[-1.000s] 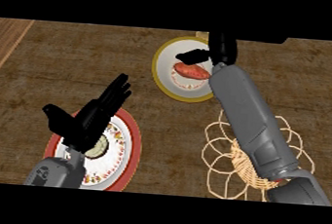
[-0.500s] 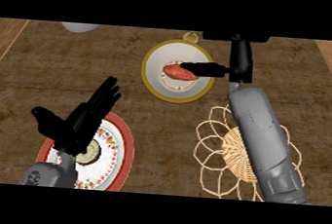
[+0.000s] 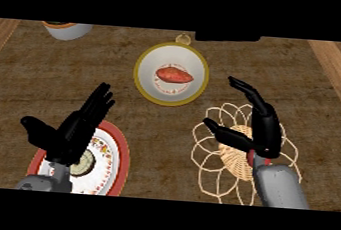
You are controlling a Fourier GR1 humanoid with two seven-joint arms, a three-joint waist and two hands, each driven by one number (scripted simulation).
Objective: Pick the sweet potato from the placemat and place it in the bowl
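From my end the sweet potato (image 3: pixel 174 75) sits right in the middle of the gold-rimmed bowl (image 3: pixel 193 58). My right hand (image 3: pixel 265 131) is near it, over the woven placemat (image 3: pixel 214 175), fingers spread and holding nothing. Left hand (image 3: pixel 72 132) rests open too, fingers up, over the red-rimmed plate (image 3: pixel 116 158) at lower left.

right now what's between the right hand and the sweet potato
In the head view, only the bowl's rim and a strip of bare counter separate the sweet potato from the open right hand, which hangs over the woven placemat.
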